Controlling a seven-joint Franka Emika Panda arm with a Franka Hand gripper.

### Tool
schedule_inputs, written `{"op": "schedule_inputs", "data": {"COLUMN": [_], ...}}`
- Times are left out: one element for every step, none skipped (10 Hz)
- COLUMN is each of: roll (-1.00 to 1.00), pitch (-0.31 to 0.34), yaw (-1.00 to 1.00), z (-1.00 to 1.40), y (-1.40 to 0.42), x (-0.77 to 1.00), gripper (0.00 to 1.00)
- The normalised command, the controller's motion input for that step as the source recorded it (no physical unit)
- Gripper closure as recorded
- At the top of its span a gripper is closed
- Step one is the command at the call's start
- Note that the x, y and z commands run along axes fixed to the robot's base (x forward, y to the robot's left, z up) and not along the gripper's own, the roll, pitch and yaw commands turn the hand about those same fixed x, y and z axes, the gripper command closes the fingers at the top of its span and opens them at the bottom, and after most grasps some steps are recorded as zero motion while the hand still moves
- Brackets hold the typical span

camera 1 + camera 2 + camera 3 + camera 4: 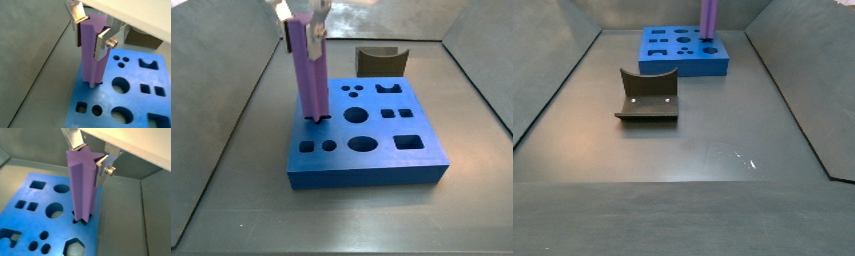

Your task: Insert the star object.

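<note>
Claw clamped on top of the star object, held upright, lower end at the mouth of a star-shaped hole of the blue block. Dark brown curved block well apart on table.

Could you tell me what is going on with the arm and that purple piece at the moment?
The Franka arm's tool grips the star object near its top and holds it upright over the blue block. The piece's lower end sits at a star-shaped hole near one edge of the block. The dark brown curved block lies apart on the floor.
</note>
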Motion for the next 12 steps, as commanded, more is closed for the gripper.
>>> {"op": "schedule_inputs", "data": {"roll": [0.09,0.04,0.03,0.06,0.06,0.02,0.0,0.0,-0.01,0.0,0.0,0.0], "pitch": [0.203,0.22,0.211,0.243,0.213,0.171,0.16,0.149,0.124,0.121,0.1,0.06], "yaw": [-0.14,-0.13,-0.09,-0.04,-0.07,-0.05,-0.13,-0.2,-0.25,-0.34,-0.33,-0.29], "z": [-0.53,-0.61,-0.58,-0.58,-0.53,-0.49,-0.44,-0.41,-0.54,-0.62,-0.6,-0.6], "y": [0.0,0.0,0.0,0.02,0.09,0.11,0.13,0.12,0.0,0.0,0.0,-0.04], "x": [0.03,0.16,0.24,0.3,0.13,0.0,0.0,0.0,0.0,0.06,0.05,0.05], "gripper": [1.0,1.0,1.0,1.0,1.0,1.0,1.0,1.0,1.0,1.0,1.0,1.0]}}
